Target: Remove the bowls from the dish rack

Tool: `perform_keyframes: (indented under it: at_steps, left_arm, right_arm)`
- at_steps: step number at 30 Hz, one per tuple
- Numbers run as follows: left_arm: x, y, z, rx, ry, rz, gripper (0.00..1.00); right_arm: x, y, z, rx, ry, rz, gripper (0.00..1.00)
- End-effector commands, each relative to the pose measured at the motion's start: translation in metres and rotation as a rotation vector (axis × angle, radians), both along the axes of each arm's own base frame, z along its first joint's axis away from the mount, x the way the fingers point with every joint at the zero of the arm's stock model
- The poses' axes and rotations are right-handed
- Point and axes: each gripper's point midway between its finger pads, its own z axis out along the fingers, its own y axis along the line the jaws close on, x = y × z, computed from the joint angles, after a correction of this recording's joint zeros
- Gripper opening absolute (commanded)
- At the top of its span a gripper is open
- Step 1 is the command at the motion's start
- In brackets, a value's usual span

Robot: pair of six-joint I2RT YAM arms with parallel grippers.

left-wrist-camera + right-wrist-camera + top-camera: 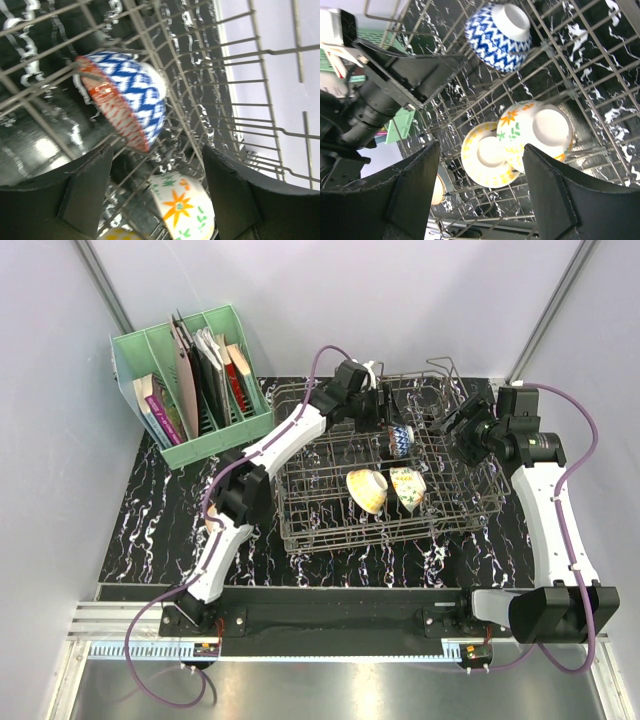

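I read left end effector [157,152] apart, empty, over dish rack [310,530] far end, beside blue-and-white bowl [132,97]. Right end effector [481,147] apart, empty, above rack's right side. Yellow bowl [366,490], floral bowl [408,487] side by side mid-rack.

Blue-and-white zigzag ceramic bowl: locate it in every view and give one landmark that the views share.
Top external: the blue-and-white zigzag ceramic bowl stands at the far middle of the grey wire dish rack.
Left wrist: upper left of centre, on edge, orange-red band along its rim.
Right wrist: top centre, foot ring towards the camera.
Shared landmark: the floral cream bowl, seen in all three.
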Motion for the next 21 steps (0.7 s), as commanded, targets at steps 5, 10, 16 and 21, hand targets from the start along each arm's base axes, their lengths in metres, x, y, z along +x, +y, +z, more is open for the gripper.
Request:
perform_keyframes:
  at_steps: [5, 10, 16, 21]
  left_arm:
    - [0.017, -0.025, 0.033, -0.116, -0.096, 0.000, 0.76]
    - [0.013, -0.027, 0.016, -0.087, -0.073, -0.001, 0.75]
    - [0.009, -0.035, 0.005, -0.085, -0.055, -0.014, 0.75]
    - [0.012, -0.041, -0.011, -0.098, -0.026, -0.002, 0.74]
  right_arm:
    - [-0.010, 0.004, 0.002, 0.006, 0.002, 0.023, 0.76]
    - [-0.014, 0.003, -0.003, -0.008, 0.019, 0.031, 0.76]
    - [-0.014, 0.004, -0.008, -0.008, 0.033, 0.039, 0.76]
    - [-0.017, 0.004, -0.012, -0.016, 0.047, 0.048, 0.76]
